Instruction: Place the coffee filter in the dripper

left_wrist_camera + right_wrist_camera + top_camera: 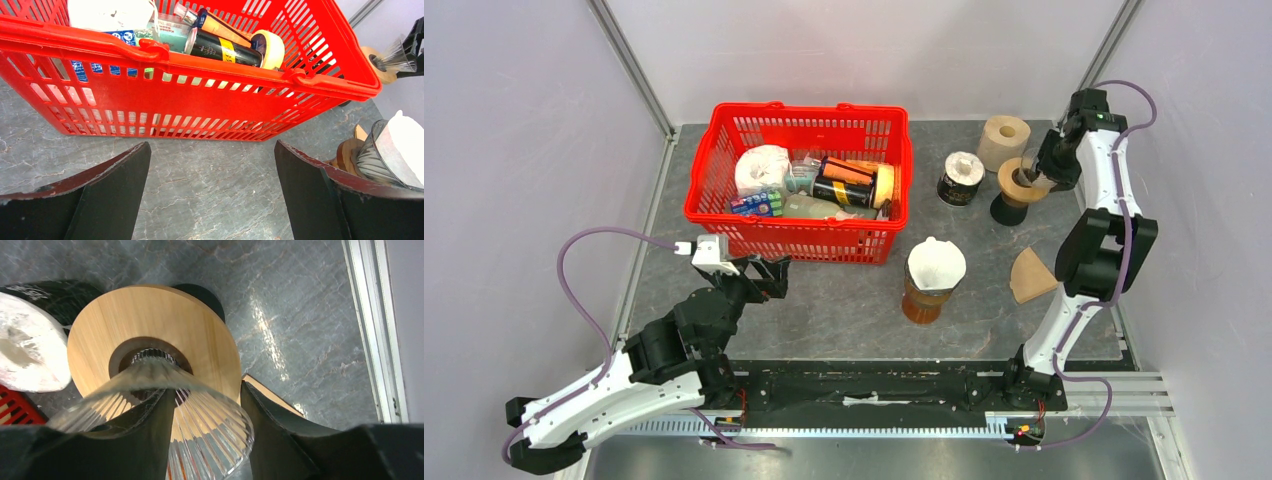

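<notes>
A glass ribbed dripper (1021,183) with a wooden collar (150,325) stands on a black base at the back right, with no filter in it. My right gripper (1031,175) is at its rim, open: one finger sits inside the cone (210,440), the other outside. A brown coffee filter (1031,275) lies flat on the table to the right. A second dripper (935,265) at centre, on an amber glass, holds a white paper filter (405,140). My left gripper (776,277) hovers open and empty before the basket.
A red basket (724,215) full of groceries fills the back left. A black can with a white top (961,178) and a tan roll (1004,140) stand next to the right dripper. The table's metal edge rail (380,340) runs close on the right.
</notes>
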